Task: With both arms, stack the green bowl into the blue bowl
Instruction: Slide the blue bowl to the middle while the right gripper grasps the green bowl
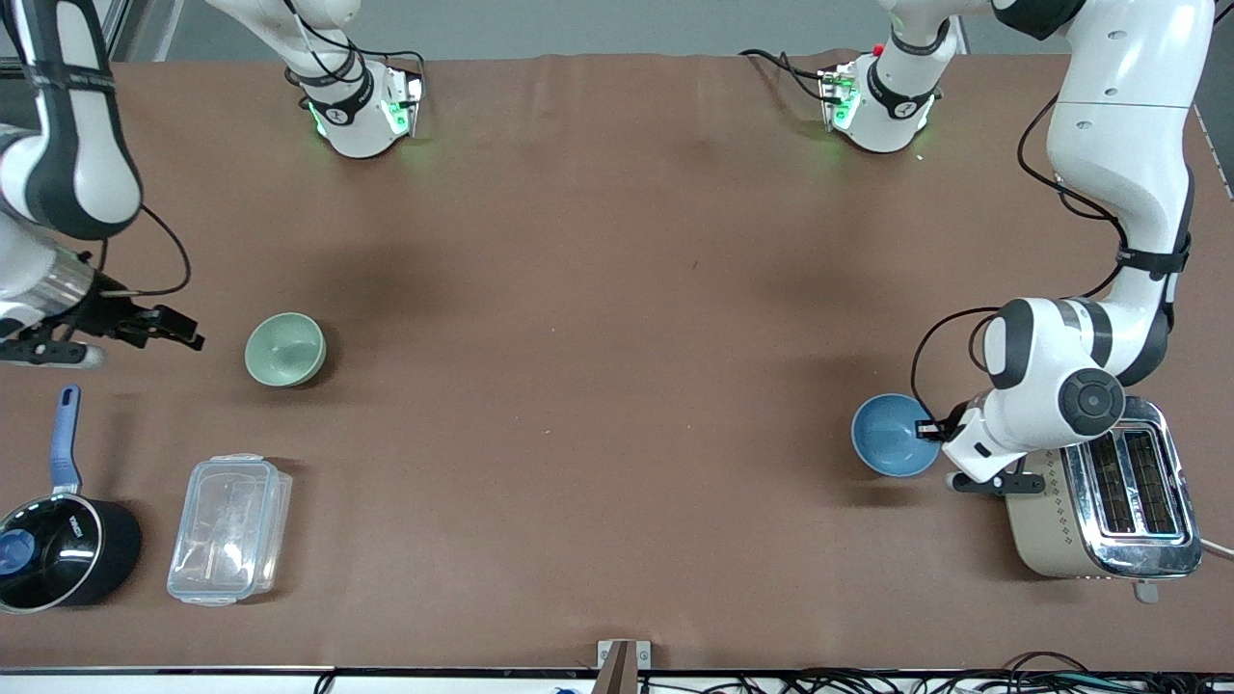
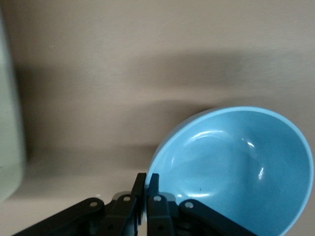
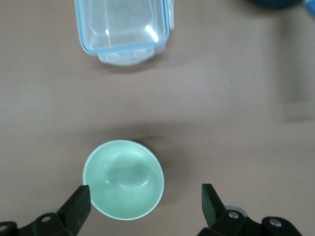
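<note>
Two bowls sit well apart on the brown surface (image 1: pixel 598 337) in the front view: one green bowl (image 1: pixel 284 349) toward the right arm's end, one blue bowl (image 1: pixel 895 435) toward the left arm's end beside one toaster (image 1: pixel 1109 501). One saucepan (image 1: pixel 58 540) and one clear lidded box (image 1: pixel 229 528) lie nearer the camera than the green bowl. The left hand (image 1: pixel 933 431) meets the blue bowl's rim, likely to carry it; the right hand (image 1: pixel 169 328) hovers beside the green bowl.

Left wrist view: fingers (image 2: pixel 153 189) pressed together, pinching the blue bowl (image 2: pixel 236 167) at its rim.

Right wrist view: fingers (image 3: pixel 78 204) spread wide, touching nothing, with the green bowl (image 3: pixel 123 179) between them, seemingly lining up a grasp.
</note>
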Motion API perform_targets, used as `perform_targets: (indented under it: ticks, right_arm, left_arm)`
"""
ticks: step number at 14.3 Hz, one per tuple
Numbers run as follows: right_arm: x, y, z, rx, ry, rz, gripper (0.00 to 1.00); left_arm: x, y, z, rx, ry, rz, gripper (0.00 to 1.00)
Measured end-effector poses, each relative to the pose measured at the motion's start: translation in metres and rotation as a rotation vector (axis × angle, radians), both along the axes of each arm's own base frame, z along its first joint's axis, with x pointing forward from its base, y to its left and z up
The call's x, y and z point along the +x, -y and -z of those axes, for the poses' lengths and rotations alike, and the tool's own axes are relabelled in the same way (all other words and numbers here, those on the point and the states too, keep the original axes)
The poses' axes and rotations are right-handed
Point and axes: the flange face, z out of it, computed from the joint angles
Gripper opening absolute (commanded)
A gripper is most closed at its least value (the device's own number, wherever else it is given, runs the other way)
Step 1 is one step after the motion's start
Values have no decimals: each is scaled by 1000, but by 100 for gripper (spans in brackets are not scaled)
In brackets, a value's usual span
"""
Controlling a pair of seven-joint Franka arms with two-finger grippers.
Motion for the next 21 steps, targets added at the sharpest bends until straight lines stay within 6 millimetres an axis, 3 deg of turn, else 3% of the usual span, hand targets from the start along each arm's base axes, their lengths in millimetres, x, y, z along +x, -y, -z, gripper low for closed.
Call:
perform_targets:
  ticks: [2, 5, 9, 12, 13, 16, 17, 18, 19, 20, 21]
  right_arm:
    - [-3, 0, 29, 16, -29, 12, 97]
    - [-3, -2, 60, 39, -43, 9, 95]
    - [-10, 11, 111, 125, -38, 14, 91]
    - [-16, 19, 147, 180, -27, 3, 85]
    - [-18, 20, 154, 199, -25, 1, 76]
    - [-22, 23, 161, 229, -13, 1, 18]
    - [-23, 24, 162, 230, -7, -16, 11]
    - [-25, 26, 162, 232, -6, -32, 8]
    - [-27, 27, 163, 239, -12, -42, 5]
    - [-29, 28, 165, 249, -22, -47, 1]
    - [-31, 27, 165, 263, -33, -55, 0]
  left_arm:
    - [-3, 40, -10, -31, -2, -8, 0]
    - [-19, 121, -24, -87, -18, -54, 0]
    - [-67, 255, -30, -107, -52, -121, 0]
    - [-112, 355, -17, -119, -53, -130, 0]
    - [-124, 379, -9, -131, -48, -138, 0]
    - [-146, 416, 19, -170, -32, -152, 1]
    - [-150, 422, 26, -177, -32, -155, 1]
    - [-154, 427, 31, -183, -30, -158, 9]
    - [-154, 430, 31, -187, -26, -159, 39]
    - [-154, 431, 30, -188, -25, -160, 91]
    - [-154, 431, 31, -189, -25, -160, 100]
